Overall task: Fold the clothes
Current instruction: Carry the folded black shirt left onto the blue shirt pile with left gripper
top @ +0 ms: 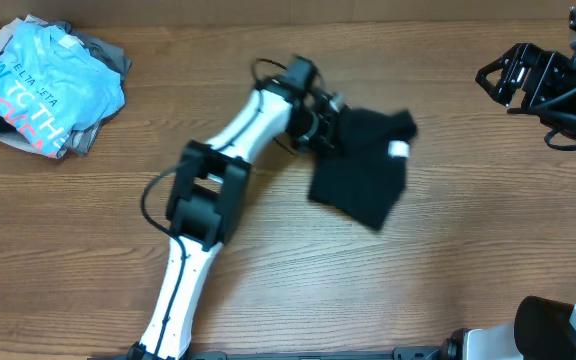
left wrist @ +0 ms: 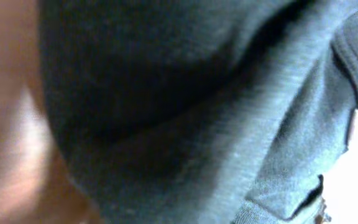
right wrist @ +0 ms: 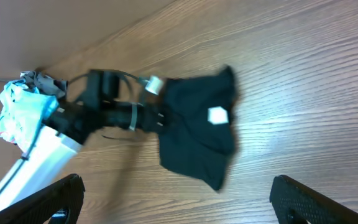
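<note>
Overhead, the black T-shirt (top: 363, 170) is seen bunched on the table (top: 448, 270) right of centre, its left edge clamped in the closed left gripper (top: 326, 128). Only dark fabric is shown by the left wrist view (blurred, fingers hidden). The white neck label (right wrist: 217, 116) is clearest from the right wrist, where the fingers (right wrist: 48, 199) of the right gripper (top: 498, 75) are spread wide, holding nothing.

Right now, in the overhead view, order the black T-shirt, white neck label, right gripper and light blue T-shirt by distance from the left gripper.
1. black T-shirt, in the left gripper, table centre
2. white neck label, on the shirt's right side
3. right gripper, far right
4. light blue T-shirt, far left
</note>
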{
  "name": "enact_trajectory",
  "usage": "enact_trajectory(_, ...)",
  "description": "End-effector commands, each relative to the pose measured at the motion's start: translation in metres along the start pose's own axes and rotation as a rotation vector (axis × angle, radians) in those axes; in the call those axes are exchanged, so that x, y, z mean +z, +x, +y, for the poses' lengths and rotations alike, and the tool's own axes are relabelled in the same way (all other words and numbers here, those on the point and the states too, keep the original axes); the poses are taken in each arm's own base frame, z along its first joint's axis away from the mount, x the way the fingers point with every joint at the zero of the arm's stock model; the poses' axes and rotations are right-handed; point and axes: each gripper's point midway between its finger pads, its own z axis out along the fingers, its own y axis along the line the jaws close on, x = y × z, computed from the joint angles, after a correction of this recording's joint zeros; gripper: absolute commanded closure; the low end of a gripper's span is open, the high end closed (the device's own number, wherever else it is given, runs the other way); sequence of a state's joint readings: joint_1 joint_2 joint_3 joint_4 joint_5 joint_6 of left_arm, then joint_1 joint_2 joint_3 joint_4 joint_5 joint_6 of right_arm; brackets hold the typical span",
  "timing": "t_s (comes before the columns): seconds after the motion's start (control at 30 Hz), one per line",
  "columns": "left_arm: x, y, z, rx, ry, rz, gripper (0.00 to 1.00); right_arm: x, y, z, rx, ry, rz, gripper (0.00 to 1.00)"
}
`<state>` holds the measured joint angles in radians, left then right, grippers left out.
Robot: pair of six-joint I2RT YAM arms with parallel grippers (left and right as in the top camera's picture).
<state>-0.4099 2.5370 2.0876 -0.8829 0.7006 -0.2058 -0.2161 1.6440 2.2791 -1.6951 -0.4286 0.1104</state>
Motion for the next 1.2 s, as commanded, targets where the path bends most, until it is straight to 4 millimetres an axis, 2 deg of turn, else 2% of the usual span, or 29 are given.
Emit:
enact_trajectory(0.0,-0.057,-0.030,0.092,-0.012,-0.296,-0.097,0.96,-0.003,0.001,0.000,-0.011,0.008,-0.009,0.00)
enact_trajectory(0.1,-0.102,-0.035,0.128,-0.019,-0.444,-0.117,0.96,-0.003,0.001,0.000,-0.011,0.008,-0.009,0.00)
enact_trajectory(0.27,-0.178,-0.040,0.177,-0.040,-0.630,-0.159,0.96,-0.003,0.001,0.000,-0.011,0.008,-0.009,0.00)
enact_trajectory(0.4,-0.231,-0.042,0.199,-0.086,-0.677,-0.226,0.96,-0.003,0.001,0.000,-0.011,0.008,-0.009,0.00)
enact_trajectory(0.6,-0.300,-0.039,0.221,-0.165,-0.694,-0.335,0.96,-0.003,0.001,0.000,-0.011,0.008,-0.009,0.00)
enact_trajectory(0.67,-0.338,-0.032,0.239,-0.213,-0.703,-0.396,0.96,-0.003,0.000,-0.003,-0.010,0.024,-0.012,0.00)
enact_trajectory(0.73,-0.353,-0.027,0.249,-0.238,-0.710,-0.419,0.96,-0.003,0.000,-0.004,-0.010,0.031,-0.014,0.00)
enact_trajectory(0.83,-0.375,-0.023,0.257,-0.262,-0.703,-0.467,0.96,-0.003,0.000,-0.005,-0.011,0.034,-0.014,0.00)
enact_trajectory(0.97,-0.408,-0.024,0.255,-0.257,-0.692,-0.554,0.96,-0.003,0.000,-0.005,-0.010,0.035,-0.014,0.00)
enact_trajectory(1.17,-0.453,-0.030,0.238,-0.219,-0.709,-0.675,0.96,-0.003,-0.001,-0.009,-0.010,0.060,-0.019,0.00)
